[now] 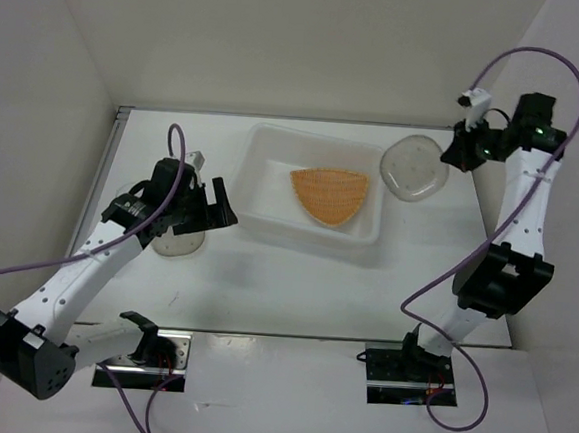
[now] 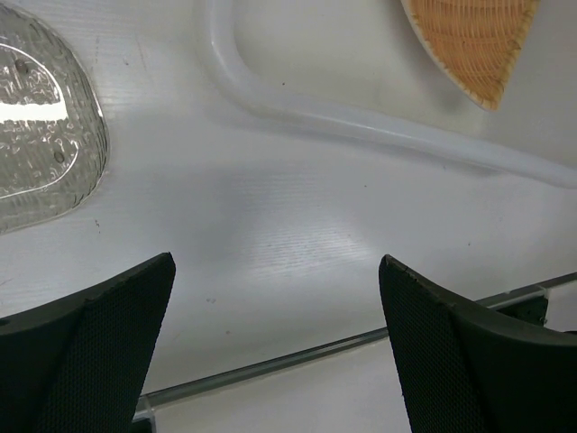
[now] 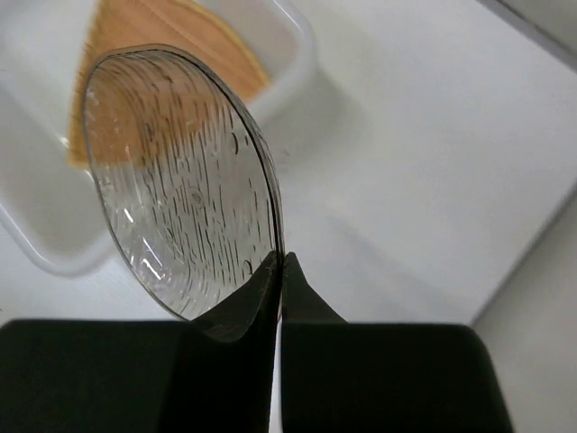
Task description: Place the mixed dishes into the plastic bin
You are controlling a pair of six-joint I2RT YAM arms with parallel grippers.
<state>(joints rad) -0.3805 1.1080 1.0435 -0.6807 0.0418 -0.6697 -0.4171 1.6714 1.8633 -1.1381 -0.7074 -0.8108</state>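
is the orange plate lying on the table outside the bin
No, the orange plate lies inside the plastic bin, resting on its floor.

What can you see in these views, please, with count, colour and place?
plastic bin: one, translucent white, middle of the table
orange plate: one, orange, inside the plastic bin
held glass dish: one, clear, aloft by the bin's far right corner
second glass dish: one, clear, on the table left of the bin
table: one, white
left gripper: one, black, open, near the second glass dish
right gripper: one, black, shut on the held glass dish's rim
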